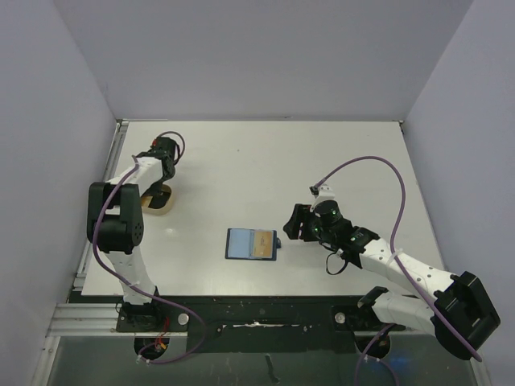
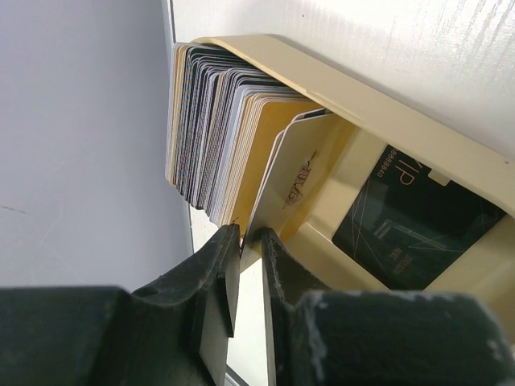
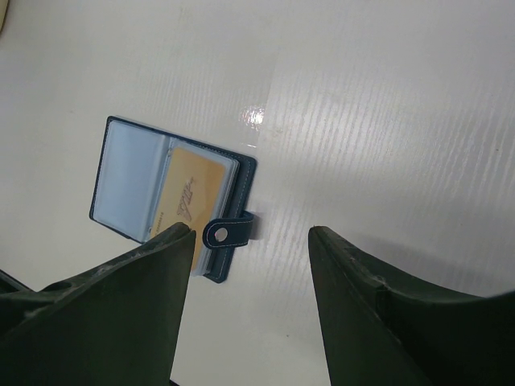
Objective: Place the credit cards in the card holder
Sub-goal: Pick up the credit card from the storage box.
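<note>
Already one gold card (image 3: 193,193) is sitting in the card holder (image 3: 129,173); our left claw (image 2: 248,241) is pinching a cream credit card (image 2: 294,173), right claw (image 3: 251,233) gaping apart.

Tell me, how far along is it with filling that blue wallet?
One down: a tan rectangular card already sits in a pocket of the open navy folding wallet. In hand: the left gripper is pinching a cream and gold card in the beige shallow tray. Left to do: carrying it over, plus the upright stack of cards and a black card lying flat there. The right gripper hovers open by the wallet.
</note>
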### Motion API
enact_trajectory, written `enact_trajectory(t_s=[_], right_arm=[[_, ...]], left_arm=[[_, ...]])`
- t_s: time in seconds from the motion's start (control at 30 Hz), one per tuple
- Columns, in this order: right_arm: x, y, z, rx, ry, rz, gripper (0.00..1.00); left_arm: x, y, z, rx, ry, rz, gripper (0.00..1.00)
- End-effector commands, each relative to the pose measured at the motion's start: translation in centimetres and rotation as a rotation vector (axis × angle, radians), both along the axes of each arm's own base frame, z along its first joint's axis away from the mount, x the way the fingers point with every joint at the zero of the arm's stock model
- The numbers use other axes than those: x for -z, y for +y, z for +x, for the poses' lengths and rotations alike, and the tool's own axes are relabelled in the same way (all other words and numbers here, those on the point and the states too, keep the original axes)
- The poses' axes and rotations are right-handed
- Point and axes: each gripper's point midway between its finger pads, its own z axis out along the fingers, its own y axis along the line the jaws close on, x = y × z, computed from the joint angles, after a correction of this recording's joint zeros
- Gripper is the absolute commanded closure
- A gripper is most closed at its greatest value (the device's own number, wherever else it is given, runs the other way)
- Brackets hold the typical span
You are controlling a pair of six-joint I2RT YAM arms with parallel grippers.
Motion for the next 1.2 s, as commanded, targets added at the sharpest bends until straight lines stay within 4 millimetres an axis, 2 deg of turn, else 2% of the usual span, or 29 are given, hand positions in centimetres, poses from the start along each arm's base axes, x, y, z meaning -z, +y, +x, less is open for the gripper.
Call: enact_trajectory(t_s=[0.0,0.33,0.63,0.93,1.17], right_arm=[[-1.6,0.3,0.8,0.000,-0.061,0.040,0.41],[-1.8,0.2,0.8,0.003,-0.066,0.046,0.41],[-1.9,0.3,0.8,0.001,-0.067,0.044,0.41],[-1.9,0.4,0.9,-0.005,-0.066,0.044,0.41],[-2.1,0.4,1.0,-0.004,-0.069,0.044,0.41]], left_arm=[[-1.7,0.2,0.8,-0.023,-0.051,0.020,0.99],[-2.4,0.7,0.9,-0.033,-0.055,0.062,0.94],[-3.0,0.7,1.2,-0.030,-0.062,0.062,0.96],[-2.8,0.9,0.9,-0.033,-0.050,0.079,0.89],[-3.1,1.1,1.0,-0.036,-0.055,0.093,0.88]])
